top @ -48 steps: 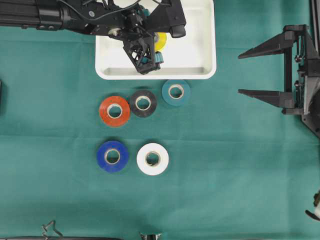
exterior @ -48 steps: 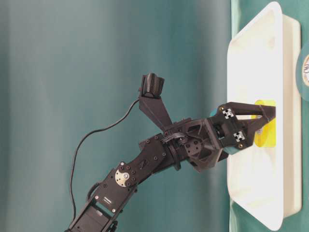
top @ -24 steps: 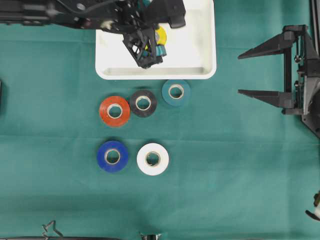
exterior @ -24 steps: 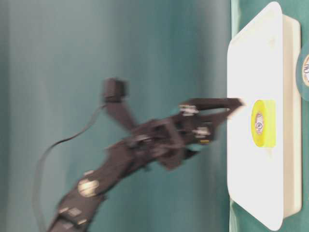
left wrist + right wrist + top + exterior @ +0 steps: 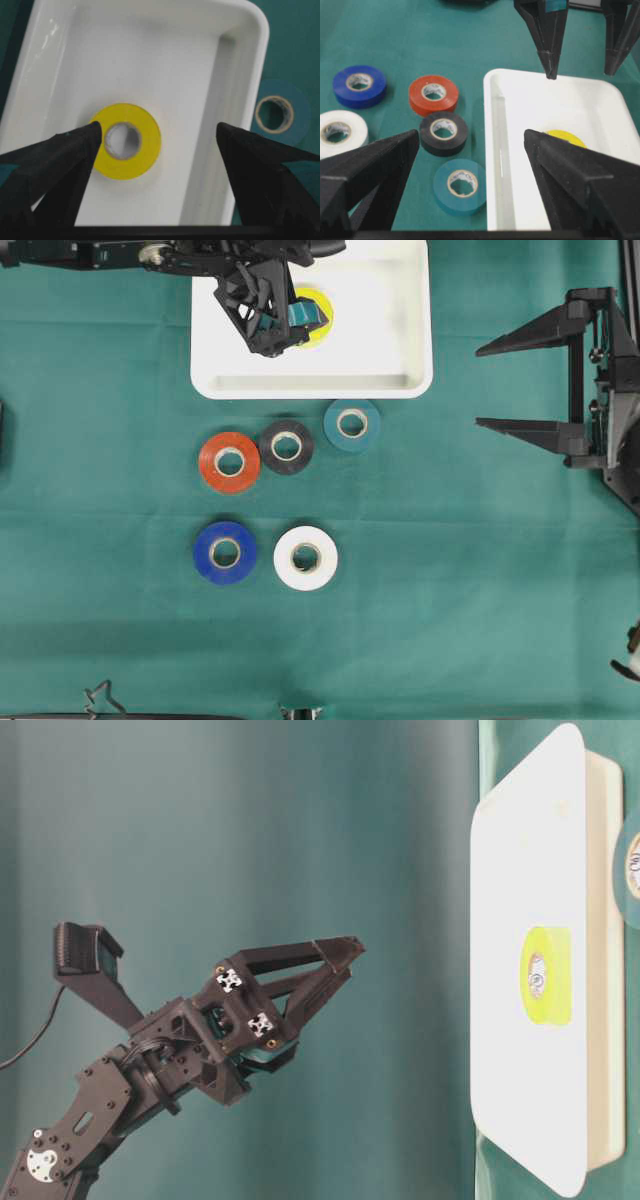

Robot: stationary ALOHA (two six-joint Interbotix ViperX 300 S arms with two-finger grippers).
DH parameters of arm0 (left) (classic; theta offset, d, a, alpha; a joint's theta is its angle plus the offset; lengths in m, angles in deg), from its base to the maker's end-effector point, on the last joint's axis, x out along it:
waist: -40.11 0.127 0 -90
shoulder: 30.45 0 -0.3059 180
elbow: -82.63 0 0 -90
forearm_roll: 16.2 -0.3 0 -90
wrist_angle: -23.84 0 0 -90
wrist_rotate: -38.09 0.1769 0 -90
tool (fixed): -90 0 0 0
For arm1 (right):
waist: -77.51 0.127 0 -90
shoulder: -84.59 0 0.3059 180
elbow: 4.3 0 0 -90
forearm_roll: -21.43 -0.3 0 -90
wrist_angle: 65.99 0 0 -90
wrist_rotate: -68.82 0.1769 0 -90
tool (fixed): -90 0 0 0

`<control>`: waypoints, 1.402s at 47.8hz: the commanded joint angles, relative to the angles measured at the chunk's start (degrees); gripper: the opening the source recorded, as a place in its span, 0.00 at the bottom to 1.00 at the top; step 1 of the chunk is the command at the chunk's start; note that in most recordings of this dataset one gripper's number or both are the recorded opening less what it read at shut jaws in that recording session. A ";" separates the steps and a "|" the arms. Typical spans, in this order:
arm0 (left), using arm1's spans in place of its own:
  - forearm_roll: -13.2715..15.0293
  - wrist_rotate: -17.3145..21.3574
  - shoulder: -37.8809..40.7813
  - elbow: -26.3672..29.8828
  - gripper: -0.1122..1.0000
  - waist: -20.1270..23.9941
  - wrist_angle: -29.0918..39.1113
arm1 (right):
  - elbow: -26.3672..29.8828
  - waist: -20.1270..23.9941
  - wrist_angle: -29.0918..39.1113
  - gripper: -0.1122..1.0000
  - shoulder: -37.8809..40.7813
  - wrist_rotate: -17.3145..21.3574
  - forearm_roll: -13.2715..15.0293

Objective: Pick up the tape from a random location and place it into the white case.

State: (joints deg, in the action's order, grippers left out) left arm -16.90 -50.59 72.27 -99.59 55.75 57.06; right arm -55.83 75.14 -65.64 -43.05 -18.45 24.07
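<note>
The left gripper (image 5: 335,960) hangs above the big flat white plastic case (image 5: 400,360), its fingers spread wide and holding nothing. The round yellow tape roll (image 5: 127,141) lies flat inside the case, touching no fingers. Just below the case on the green tabletop (image 5: 480,570) sit an orange roll (image 5: 229,462), a black roll (image 5: 286,446) and a teal roll (image 5: 351,425). The right gripper (image 5: 490,385) waits far over, fingers wide too. If an arm swings low, it might bump the case's rim and slide it.
</note>
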 commanded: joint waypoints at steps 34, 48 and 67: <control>0.18 -0.09 -2.64 0.53 0.99 -5.36 0.62 | 1.67 -0.09 -0.18 0.92 0.26 -0.09 0.18; 0.18 -0.26 -4.66 0.00 0.99 -11.78 0.18 | 1.76 -0.09 -0.35 0.92 0.18 -0.09 0.18; 0.26 -0.35 -21.09 -15.29 0.99 -11.69 -8.70 | 2.02 -0.09 0.00 0.92 -1.23 -0.09 0.18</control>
State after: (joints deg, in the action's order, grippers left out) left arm -16.73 -50.85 55.57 -112.69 44.07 50.91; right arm -55.39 75.14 -65.64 -44.19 -18.45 24.07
